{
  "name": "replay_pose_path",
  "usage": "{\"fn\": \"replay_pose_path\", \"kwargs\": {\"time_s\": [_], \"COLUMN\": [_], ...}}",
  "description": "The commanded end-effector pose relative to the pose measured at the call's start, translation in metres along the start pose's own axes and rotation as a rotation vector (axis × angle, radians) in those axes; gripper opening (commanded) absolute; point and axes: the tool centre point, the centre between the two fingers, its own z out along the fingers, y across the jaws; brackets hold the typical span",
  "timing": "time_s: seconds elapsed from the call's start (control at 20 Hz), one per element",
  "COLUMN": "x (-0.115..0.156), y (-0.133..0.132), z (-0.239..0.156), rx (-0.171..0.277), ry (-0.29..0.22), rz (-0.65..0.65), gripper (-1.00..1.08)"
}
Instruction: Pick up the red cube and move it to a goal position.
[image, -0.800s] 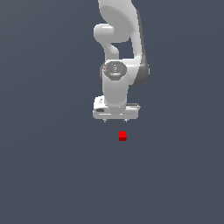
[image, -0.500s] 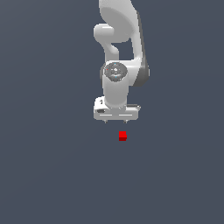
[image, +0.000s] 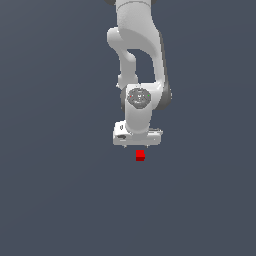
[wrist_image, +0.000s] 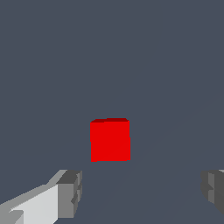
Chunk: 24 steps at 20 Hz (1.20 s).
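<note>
The red cube (image: 140, 155) is tiny and bright red and lies on the flat grey floor (image: 60, 200). My white gripper (image: 138, 145) hangs straight above it, and in the exterior view its lower edge is close over the cube's top. In the wrist view the cube (wrist_image: 110, 140) fills the middle of the picture. The gripper (wrist_image: 142, 192) is open and empty. One grey fingertip (wrist_image: 70, 192) and the other (wrist_image: 214, 190) stand wide apart, much wider than the cube. The cube sits off-centre, nearer the first fingertip. The fingers do not touch it.
Only the plain dark grey floor surrounds the cube. The white arm (image: 137, 45) rises from the gripper toward the top of the exterior view. No goal marker shows.
The gripper has come down toward the cube and shifted slightly to the exterior view's right. The cube has not moved.
</note>
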Motion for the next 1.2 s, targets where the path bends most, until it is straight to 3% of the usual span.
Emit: {"fn": "replay_pose_path", "kwargs": {"time_s": [0.0, 0.65, 0.7, 1.15], "x": [0.004, 0.015, 0.015, 0.015], "y": [-0.006, -0.021, -0.021, -0.021], "z": [0.019, 0.064, 0.064, 0.064], "rx": [-0.004, -0.017, -0.017, -0.017], "ry": [0.008, 0.028, 0.028, 0.028], "rz": [-0.011, -0.037, -0.037, -0.037], "gripper": [1.0, 1.0, -1.0, -1.0]}}
